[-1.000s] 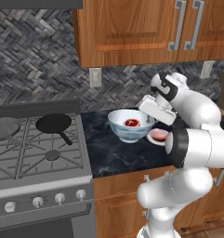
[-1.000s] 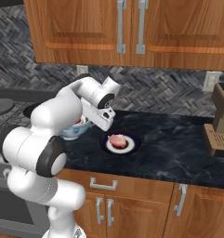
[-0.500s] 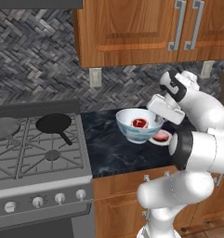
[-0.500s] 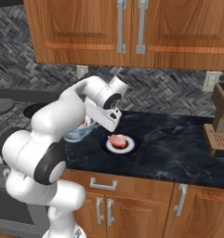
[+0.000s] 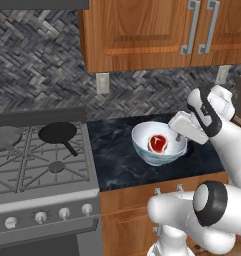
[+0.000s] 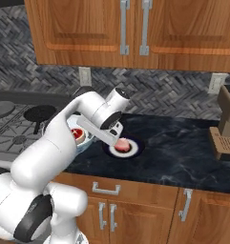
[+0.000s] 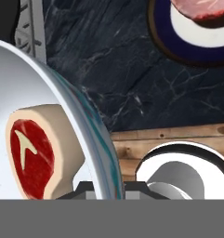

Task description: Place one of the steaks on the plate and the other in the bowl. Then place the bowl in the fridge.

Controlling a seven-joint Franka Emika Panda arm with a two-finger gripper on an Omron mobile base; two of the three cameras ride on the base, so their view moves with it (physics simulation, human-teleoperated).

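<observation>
We see even, soft, rendered light with no clear source and no harsh glare in all three views. The dark marbled stone counter [image 5: 117, 165] carries only a faint shadow under the round white bowl [image 5: 158, 143]. The glossy white robot arm [image 6: 83, 124] shows gentle shading on its curved shells. Both base views are sharp edge to edge; the hand view looks coarser close up, with jagged edges along the bowl rim

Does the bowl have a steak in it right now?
Yes, the left base view shows a red steak lying inside the white bowl, which the fingers grip at its rim.
</observation>
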